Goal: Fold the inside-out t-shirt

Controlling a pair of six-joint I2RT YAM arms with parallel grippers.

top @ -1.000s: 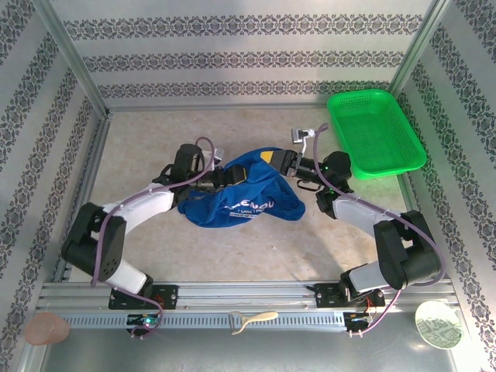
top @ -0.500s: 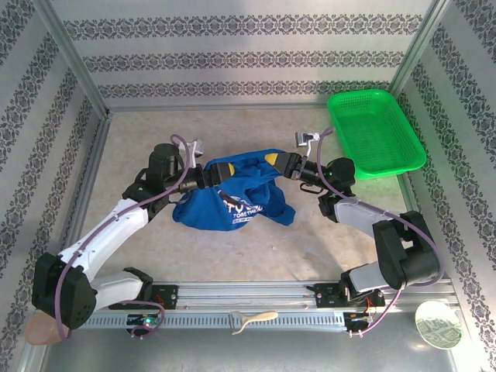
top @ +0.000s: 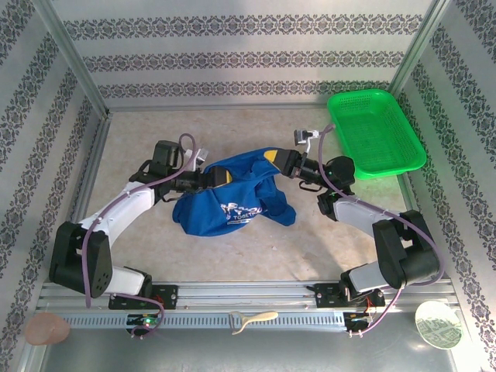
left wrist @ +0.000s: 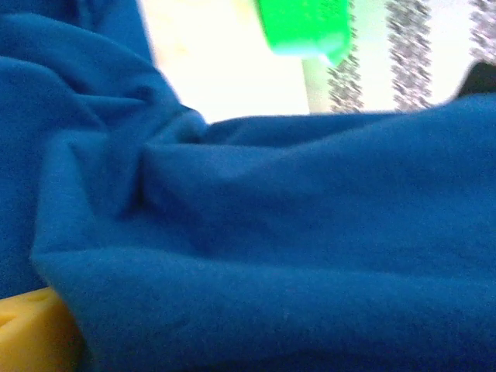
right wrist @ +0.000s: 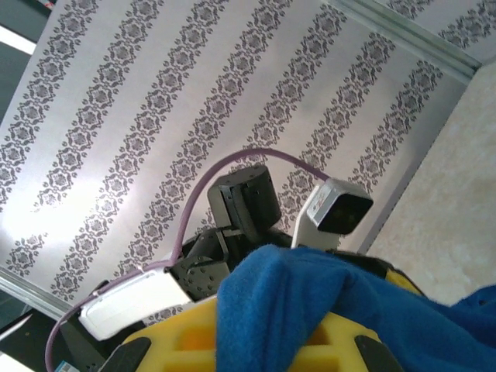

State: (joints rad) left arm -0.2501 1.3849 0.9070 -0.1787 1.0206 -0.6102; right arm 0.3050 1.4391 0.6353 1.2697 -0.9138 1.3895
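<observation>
Folding has hardly begun, by my reading. The royal blue cloth t-shirt [top: 232,203] sits as a rumpled heap in the middle of the overhead frame, on the counter between the two arms, with some pale lettering showing. No flat panel, straight edge or tidy crease can be seen anywhere on it. Its upper edge is lifted and drawn out between the grippers.

The right gripper [top: 277,161], at the heap's upper right, has its yellow jaws pressed together on a bunch of the blue cloth, which drapes over them in the right wrist view. The left gripper [top: 216,179] is at the heap's upper left, in among the fabric. Its wrist view gives close blue folds and one yellow finger [left wrist: 31,333] at the lower left corner, and those jaws are spread, not pinching.

Left to do, as I judge it: spreading the garment flat, smoothing it, and every fold.

The beige speckled counter [top: 147,139] looks matte and even. A green plastic mesh basket [top: 374,132] stands at the upper right, well apart from the shirt. Pale walls with dark ornamental stripes [top: 232,58] enclose the space, and a metal rail [top: 248,294] along the bottom of the frame carries the arm bases.
</observation>
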